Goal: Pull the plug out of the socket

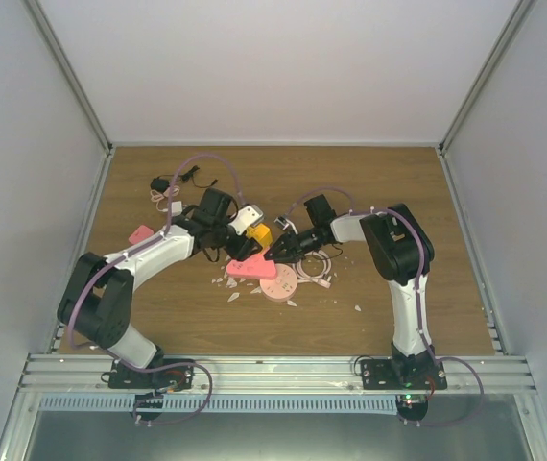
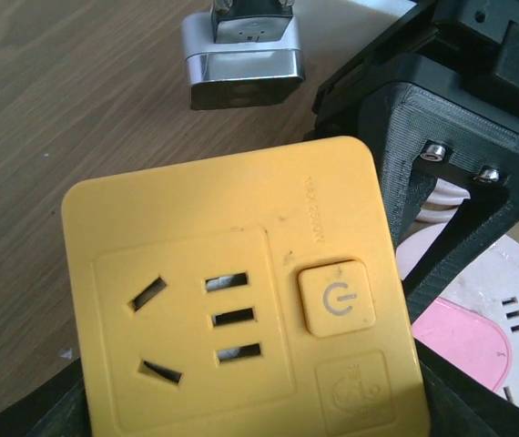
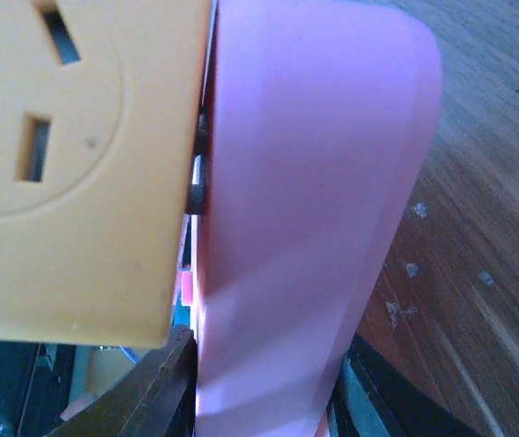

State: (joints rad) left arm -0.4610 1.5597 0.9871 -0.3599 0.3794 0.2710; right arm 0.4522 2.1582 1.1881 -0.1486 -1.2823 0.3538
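While the right jaws pinch the socket (image 3: 305,228), a flat pink triangle w/ round corners, the left jaws hold the plug (image 2: 232,300), a yellow cube. Right jaws are about half closed. One black finger (image 3: 164,382) sits on each flat side of the socket & both look pressed on it. Left jaws are open about halfway, w/ a dark finger (image 2: 23,410) at each bottom corner of the plug, touching its sides, so they look closed on it.

From the top cam, the socket (image 1: 251,269) is near the middle of the counter (image 1: 379,192), between the 2 arms. The plug (image 1: 260,234) is right against the socket, on the side away from the arm bases. Up close, small metal pins (image 3: 198,182) go from the plug into the socket. There's only a thin gap between them, so the plug is not off yet. The plug's face has slots & a square power button (image 2: 336,299).

Other stuff, all placed from the socket:
- a round pink disc (image 1: 278,286) touches its edge on the right-arm side, can't tell if it goes under
- a white cord (image 1: 317,271) lies just past the disc
- a silver-white wrist camera (image 1: 248,219) is just behind the plug
- a small pink block (image 1: 141,233) is well off to the left-arm side
- black cords (image 1: 173,181) are far back & left
- little white bits (image 1: 233,293) lie around it
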